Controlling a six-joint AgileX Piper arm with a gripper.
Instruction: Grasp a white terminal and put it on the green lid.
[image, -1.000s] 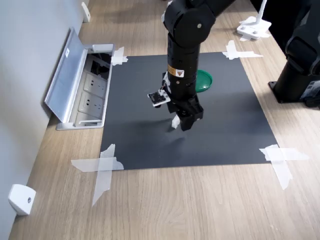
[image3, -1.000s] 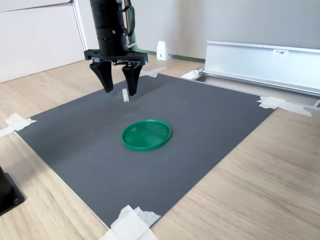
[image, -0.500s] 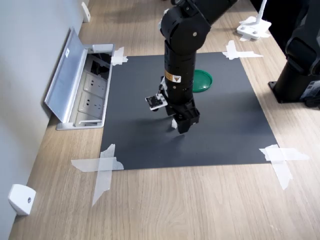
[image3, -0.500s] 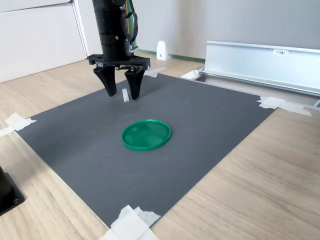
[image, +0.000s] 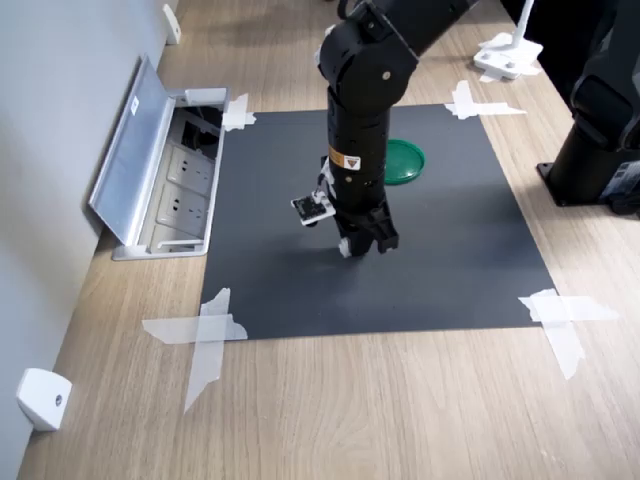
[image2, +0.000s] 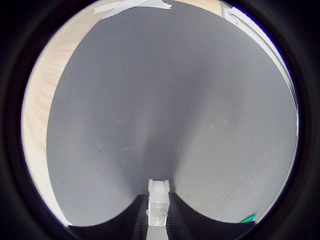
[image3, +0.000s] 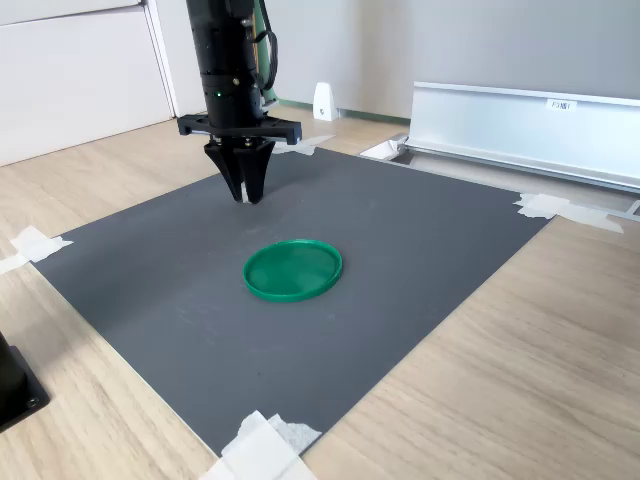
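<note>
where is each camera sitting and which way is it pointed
First exterior view: high above the table, looking down on the black mat; arm and hand show.
Second exterior view: low at the mat's edge, looking across the green lid toward the wall; the lower arm and hand show.
Wrist view: on the wrist, looking down past the fingers at the white terminal.
Shared: both exterior views show the lid.

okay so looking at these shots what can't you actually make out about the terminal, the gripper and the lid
- White terminal: in the second exterior view the closed gripper fingers cover nearly all of it; whether it still touches the black mat is unclear.
- Green lid: the arm hides part of it in the first exterior view; in the wrist view only a green sliver shows at the picture's edge.
</note>
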